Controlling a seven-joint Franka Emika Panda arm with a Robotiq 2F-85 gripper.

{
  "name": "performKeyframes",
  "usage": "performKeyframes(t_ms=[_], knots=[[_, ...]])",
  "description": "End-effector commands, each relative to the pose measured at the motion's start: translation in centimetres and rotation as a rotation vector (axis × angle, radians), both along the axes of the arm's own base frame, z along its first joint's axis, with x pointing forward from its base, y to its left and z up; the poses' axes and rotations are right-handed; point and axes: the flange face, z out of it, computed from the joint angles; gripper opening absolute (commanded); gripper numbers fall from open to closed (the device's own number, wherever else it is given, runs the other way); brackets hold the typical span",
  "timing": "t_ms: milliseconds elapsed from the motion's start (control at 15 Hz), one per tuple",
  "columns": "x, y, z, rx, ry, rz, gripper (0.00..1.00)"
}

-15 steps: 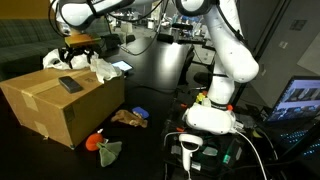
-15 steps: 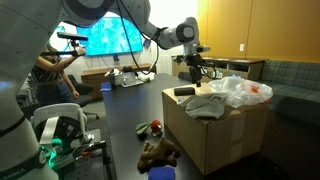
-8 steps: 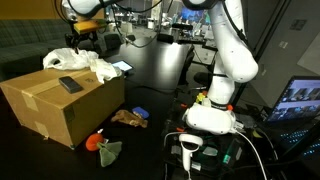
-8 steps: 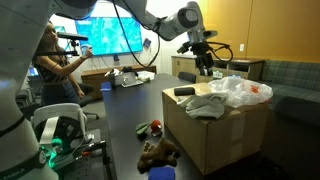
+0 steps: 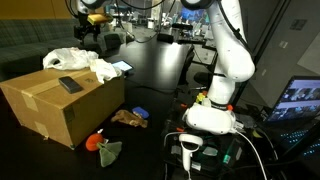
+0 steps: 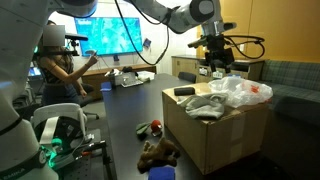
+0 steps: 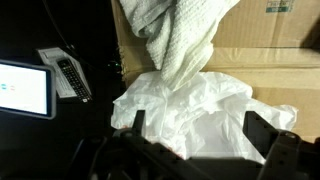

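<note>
One crumpled plastic bag lies on top of the cardboard box, with its long axis running side to side across my wrist view, from one finger toward the other. My gripper hangs above it, claw spread apart, empty and touching nothing. One grey towel overlaps the bag's upper edge, one black remote rests on the table, and one tablet sits off the box.

Crumpled plastic bag and towel crowd the wrist view's centre — open dark table lies lower left, below the remote.
</note>
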Motion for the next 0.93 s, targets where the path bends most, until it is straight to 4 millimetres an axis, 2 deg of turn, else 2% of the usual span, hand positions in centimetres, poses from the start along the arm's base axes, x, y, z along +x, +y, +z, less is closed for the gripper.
performKeyframes(t_ms=[0,200,400,867], knots=[[1.8,-2.3,0.5,0.087,-0.015,0.105,1.0],[2.8,-4.0,-0.1,0.147,-0.009,0.157,1.0],[3.7,-5.0,-1.1,0.189,0.004,0.193,1.0],[5.8,-4.1,-4.0,0.153,0.04,0.148,1.0]])
